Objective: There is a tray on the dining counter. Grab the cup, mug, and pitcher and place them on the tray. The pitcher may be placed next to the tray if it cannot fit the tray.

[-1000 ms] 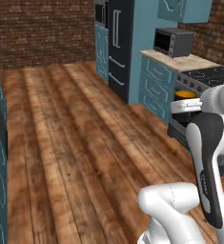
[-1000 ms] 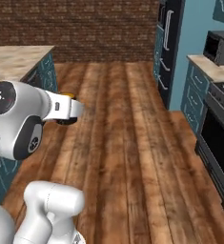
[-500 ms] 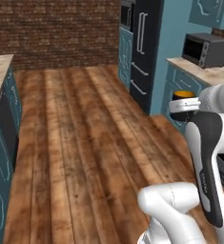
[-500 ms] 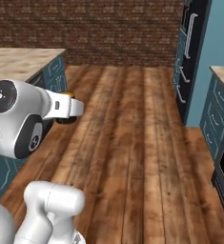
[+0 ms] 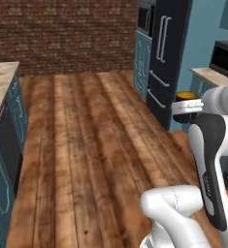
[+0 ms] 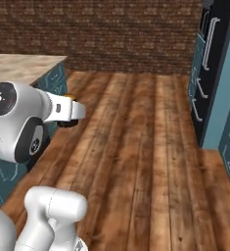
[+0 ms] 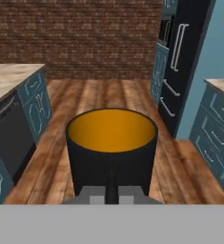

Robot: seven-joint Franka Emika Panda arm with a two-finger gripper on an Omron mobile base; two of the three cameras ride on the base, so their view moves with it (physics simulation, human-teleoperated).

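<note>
Over the wooden floor, the hand (image 7: 111, 190) grips the upright mug (image 7: 111, 143).

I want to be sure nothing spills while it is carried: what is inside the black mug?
In the hand view the mug shows a bare orange interior, with no liquid or object visible. Its near wall hides the lowest part of the inside. The end effector is shut on the mug.

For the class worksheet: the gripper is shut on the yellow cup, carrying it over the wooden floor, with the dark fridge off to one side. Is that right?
Not quite. The gripper is shut on the black mug with the orange inside, not a yellow cup, as the hand view shows. The wooden floor and dark fridge are as stated.
</note>
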